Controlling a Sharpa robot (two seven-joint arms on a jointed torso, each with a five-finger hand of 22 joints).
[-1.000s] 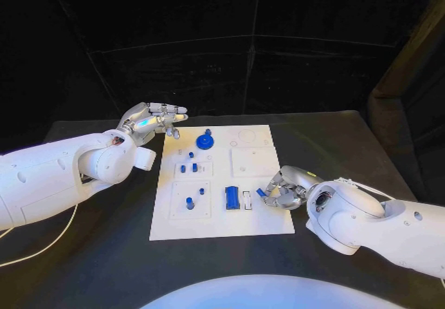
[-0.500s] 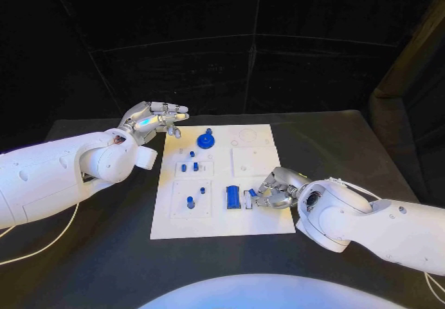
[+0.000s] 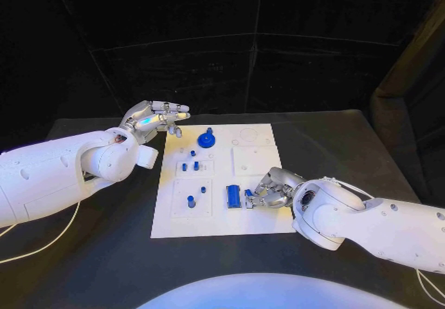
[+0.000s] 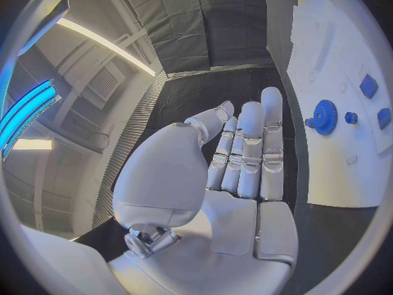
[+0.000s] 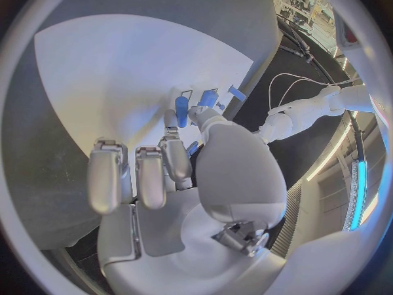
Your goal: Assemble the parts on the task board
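Black tabletop (image 3: 111, 257) carries the white task board (image 3: 264, 222) at its middle. Over the board's near right part, the right hand (image 3: 266, 191) pinches a small blue part (image 3: 249, 192) just beside the long blue block (image 3: 233, 197) and the slot next to it. The left hand (image 3: 153, 118) hovers off the board's far left corner, fingers apart, holding nothing. A tilted part could jam at the slot's edge (or slip from the pinch), and the fingers might nudge the block.
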